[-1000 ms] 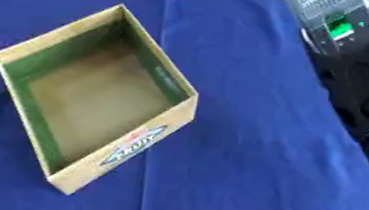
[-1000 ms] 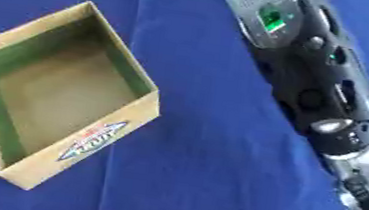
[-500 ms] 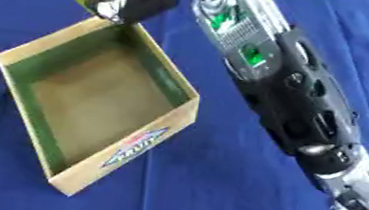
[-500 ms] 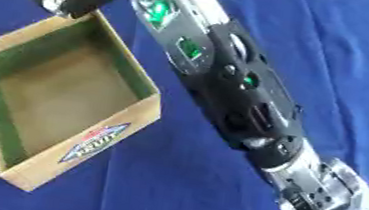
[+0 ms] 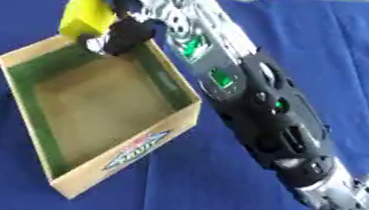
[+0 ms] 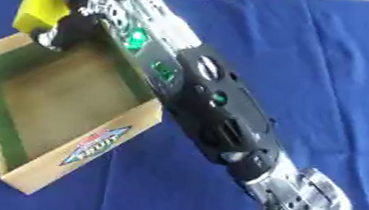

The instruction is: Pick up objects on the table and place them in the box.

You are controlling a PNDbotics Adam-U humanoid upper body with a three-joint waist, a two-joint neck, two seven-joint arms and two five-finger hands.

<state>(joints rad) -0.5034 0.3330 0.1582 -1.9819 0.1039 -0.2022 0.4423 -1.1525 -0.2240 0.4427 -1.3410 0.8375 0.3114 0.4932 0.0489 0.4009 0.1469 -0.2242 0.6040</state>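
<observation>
An open cardboard box with a green inner lining and a bare brown floor lies on the blue cloth at the left. My right arm stretches from the lower right across to the box's far corner. Its hand is shut on a yellow block, which hangs just above the box's far rim. The left hand shows in neither view.
The blue tablecloth covers the whole table, with bare cloth to the right of the arm and in front of the box. Dark shapes lie beyond the table's far edge at the top left.
My right arm has swung in from the right edge to the far corner of the box, carrying the yellow block, and has come lower towards the rim.
</observation>
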